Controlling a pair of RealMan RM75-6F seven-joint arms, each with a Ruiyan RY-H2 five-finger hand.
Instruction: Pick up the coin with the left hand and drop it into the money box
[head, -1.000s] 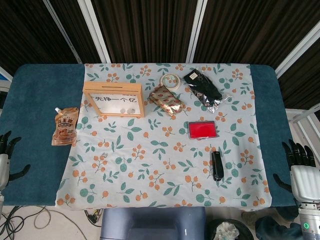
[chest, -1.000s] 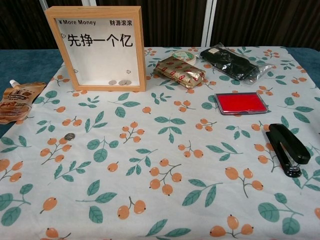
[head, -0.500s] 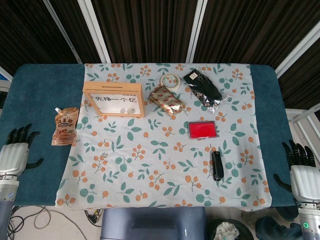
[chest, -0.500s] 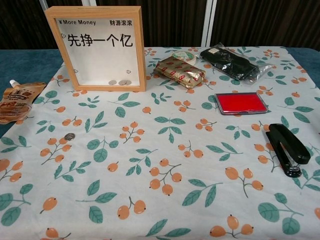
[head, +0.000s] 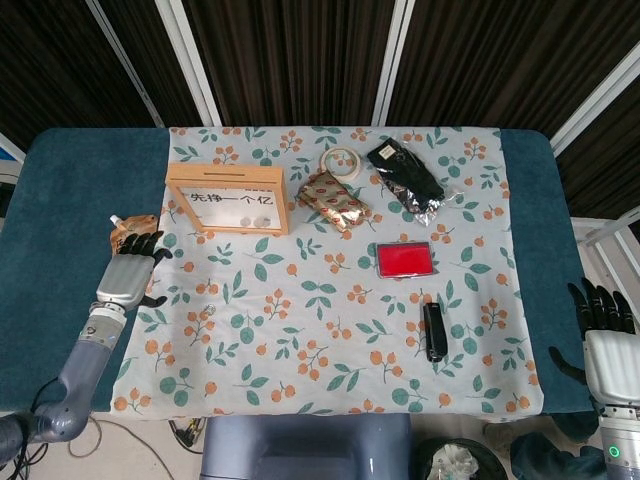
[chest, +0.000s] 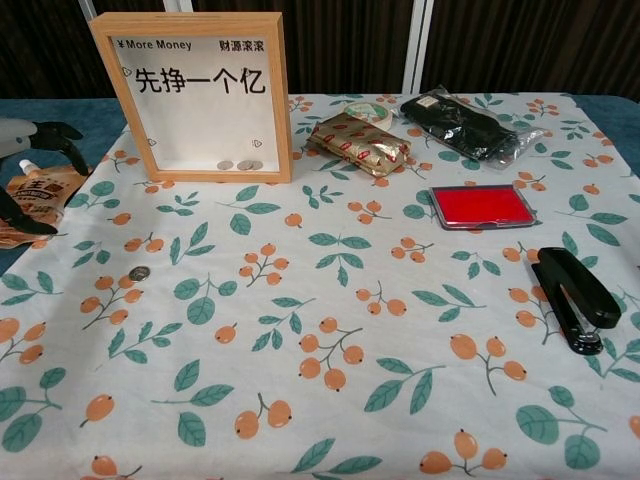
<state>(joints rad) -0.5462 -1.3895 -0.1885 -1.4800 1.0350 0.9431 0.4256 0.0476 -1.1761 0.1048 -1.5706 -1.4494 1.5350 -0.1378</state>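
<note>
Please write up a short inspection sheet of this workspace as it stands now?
Surface: floral cloth over a blue table.
Job's things: coin lies on the cloth; money box stands upright.
Clutter: pouch, gold packet, tape roll, black bag, red ink pad, stapler.
Robot hands: left robot hand open above the pouch; right robot hand open, off the table edge.
Cables: some beneath the table's front edge.
Surroundings: dark slatted wall.

A white cotton tablecloth (chest: 330, 300) printed with green leaves and orange berries covered a dark teal table (head: 70, 190). The light wooden money box (chest: 195, 95) carried black lettering on white. A red ink pad (chest: 482, 206), black stapler (chest: 575, 297) and brown drink pouch (chest: 30, 205) lay about.
</note>
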